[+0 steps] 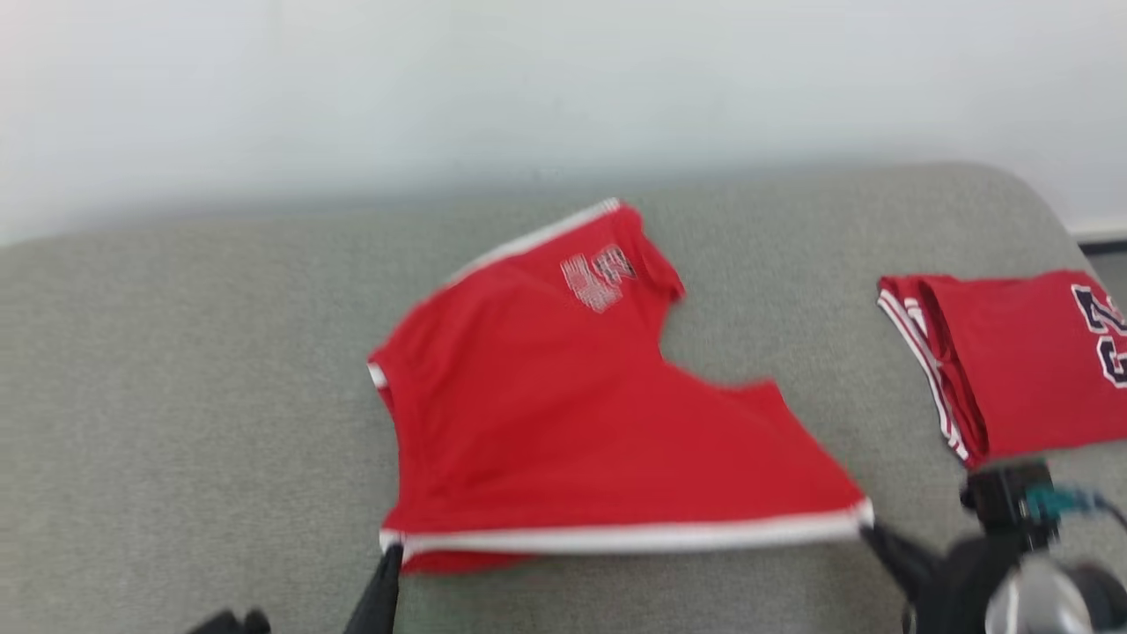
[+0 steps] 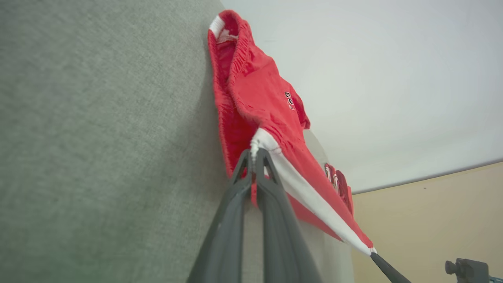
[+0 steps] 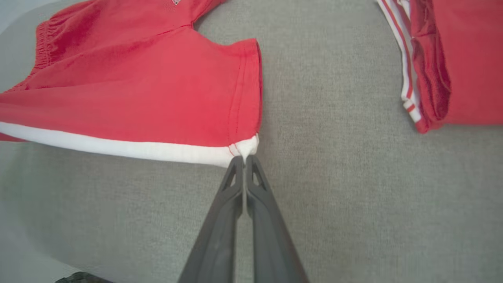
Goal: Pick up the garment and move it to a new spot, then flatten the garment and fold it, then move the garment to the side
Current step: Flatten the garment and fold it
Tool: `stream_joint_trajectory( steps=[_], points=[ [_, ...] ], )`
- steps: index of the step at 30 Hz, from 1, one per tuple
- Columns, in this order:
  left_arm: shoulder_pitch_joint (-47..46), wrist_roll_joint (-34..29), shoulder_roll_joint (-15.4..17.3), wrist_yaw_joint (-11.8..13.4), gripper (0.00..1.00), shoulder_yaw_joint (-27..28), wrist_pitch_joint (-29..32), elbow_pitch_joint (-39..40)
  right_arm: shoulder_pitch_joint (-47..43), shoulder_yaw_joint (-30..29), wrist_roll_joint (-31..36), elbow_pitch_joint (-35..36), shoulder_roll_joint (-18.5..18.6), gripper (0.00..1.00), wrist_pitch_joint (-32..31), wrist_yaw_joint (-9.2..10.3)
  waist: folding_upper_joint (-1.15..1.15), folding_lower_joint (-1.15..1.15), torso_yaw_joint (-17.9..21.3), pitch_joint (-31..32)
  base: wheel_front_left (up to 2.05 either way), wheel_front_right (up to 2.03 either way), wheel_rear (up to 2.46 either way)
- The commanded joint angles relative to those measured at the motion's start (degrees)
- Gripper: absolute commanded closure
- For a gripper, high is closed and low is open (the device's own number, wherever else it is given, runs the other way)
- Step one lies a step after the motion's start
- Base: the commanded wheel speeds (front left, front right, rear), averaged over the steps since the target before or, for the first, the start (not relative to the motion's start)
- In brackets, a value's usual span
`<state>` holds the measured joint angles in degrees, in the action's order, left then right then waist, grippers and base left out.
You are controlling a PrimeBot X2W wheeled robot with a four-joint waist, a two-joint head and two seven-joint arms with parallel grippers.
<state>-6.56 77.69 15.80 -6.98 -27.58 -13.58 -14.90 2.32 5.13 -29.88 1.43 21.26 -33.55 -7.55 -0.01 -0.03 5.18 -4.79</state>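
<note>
Jaws of the left gripper are clenched on the waistband end of the red shorts' white side stripe. Those of the right gripper are clenched on the stripe's other end, at the leg-hem corner. In the left wrist view the left gripper's fingers pinch the white corner, and the right gripper shows at the far tip of the stripe. In the right wrist view the right gripper nips the white corner where the hem stitching ends.

The stripe is pulled straight between the two grips along the near edge of the grey fabric-covered counter. That near edge seems raised just off the cover. Behind it the shorts spread over the middle of the counter, elastic waistband toward the left edge. The other leg reaches toward the far edge and carries a pale printed emblem.

A folded red jersey with dark numerals and striped trim lies by the right edge, apart from the shorts. A pale wall stands beyond the counter.
</note>
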Motion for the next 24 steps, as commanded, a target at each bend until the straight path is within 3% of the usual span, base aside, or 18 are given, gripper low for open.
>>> stream_joint_trajectory(
  steps=[1, 10, 14, 20, 24],
  points=[
    [3.0, -0.7, 1.3, 0.8, 1.00, -0.4, 0.2, 1.5, -5.4, -2.4, 1.0, 4.3, -1.6, 1.00, -3.5, 0.11, 0.01, 0.03, -2.1, 3.5, 0.00, 0.00, 0.00],
    [12.5, -1.0, 4.2, 5.1, 1.00, -1.3, 0.2, 9.1, -21.3, -8.7, 5.0, 21.4, -8.1, 1.00, -17.9, 0.12, 0.01, 0.03, -2.3, 4.3, 0.00, 0.00, 0.00],
    [14.9, -0.3, 4.1, 5.5, 1.00, -1.0, 0.0, 12.8, -23.4, -9.1, 6.0, 25.8, -10.5, 1.00, -17.4, 0.11, 0.01, 0.03, -2.4, 4.2, 0.00, 0.00, 0.00],
    [10.4, -1.3, 2.7, 5.3, 1.00, -0.2, 0.0, 13.9, -13.9, -6.1, 7.3, 21.7, -7.0, 1.00, -12.6, 0.11, 0.01, 0.03, -2.9, 2.8, 0.00, 0.00, 0.00],
    [3.0, -2.0, 1.6, 6.5, 1.00, -0.8, 2.9, 12.7, 0.8, -2.9, 7.4, 12.8, -2.9, 1.00, -10.3, 0.11, 0.01, 0.03, -3.9, -0.9, 0.00, 0.00, 0.00]
  ],
)
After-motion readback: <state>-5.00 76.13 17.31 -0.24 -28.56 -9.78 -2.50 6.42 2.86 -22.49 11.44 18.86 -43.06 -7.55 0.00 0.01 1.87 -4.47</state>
